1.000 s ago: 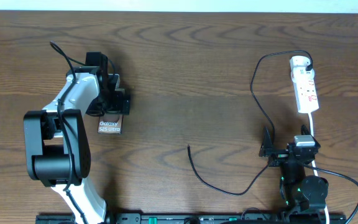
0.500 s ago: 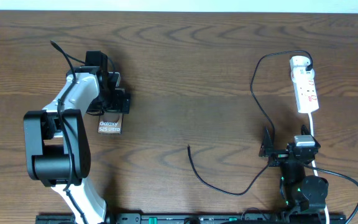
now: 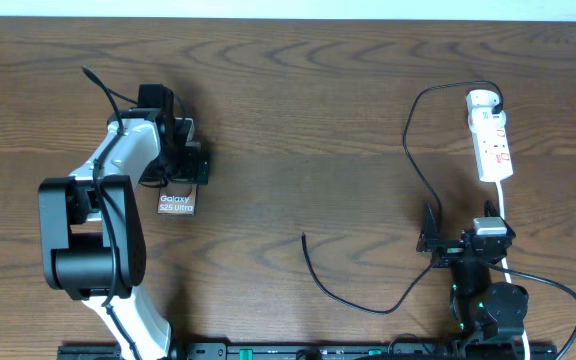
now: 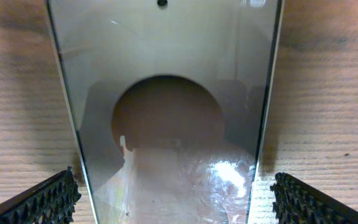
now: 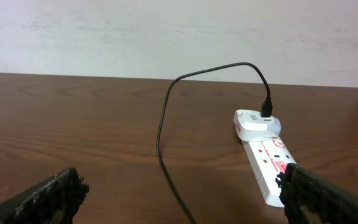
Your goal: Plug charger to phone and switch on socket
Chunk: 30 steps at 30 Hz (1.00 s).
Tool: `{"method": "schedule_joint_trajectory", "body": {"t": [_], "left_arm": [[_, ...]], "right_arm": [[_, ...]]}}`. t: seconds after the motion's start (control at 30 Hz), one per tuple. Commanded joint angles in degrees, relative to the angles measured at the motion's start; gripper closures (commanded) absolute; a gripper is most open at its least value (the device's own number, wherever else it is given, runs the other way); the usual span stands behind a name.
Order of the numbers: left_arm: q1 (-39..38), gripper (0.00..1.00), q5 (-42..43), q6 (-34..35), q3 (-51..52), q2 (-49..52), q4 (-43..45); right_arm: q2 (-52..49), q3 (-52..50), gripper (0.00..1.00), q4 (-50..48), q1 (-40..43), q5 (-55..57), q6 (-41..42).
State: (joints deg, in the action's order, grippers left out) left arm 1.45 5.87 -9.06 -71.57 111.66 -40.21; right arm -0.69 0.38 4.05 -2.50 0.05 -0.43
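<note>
near the left edge, the left gripper had its fingers spread either side of the phone; the right gripper gaped wide by the front edge.

phone far left, socket far right

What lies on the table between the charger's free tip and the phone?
Nothing visible does. Only the bare wood of the table lies between the charger at its free tip and the phone.
</note>
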Motion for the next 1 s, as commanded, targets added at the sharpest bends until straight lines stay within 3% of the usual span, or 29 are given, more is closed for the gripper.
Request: {"method": "schedule_joint_trajectory", "body": {"t": [0.0,0.97], "left_arm": [[0.09,0.02,-0.31,-0.59,1.70,0.76,0.57],[0.09,0.02,-4.00,-2.93,2.36,0.76,0.87]], "right_arm": [[0.31,-0.07,0.01,0.24,-0.44,0.68,0.61],[0.31,-0.07,0.01,0.24,-0.44,0.68,0.61]]}}
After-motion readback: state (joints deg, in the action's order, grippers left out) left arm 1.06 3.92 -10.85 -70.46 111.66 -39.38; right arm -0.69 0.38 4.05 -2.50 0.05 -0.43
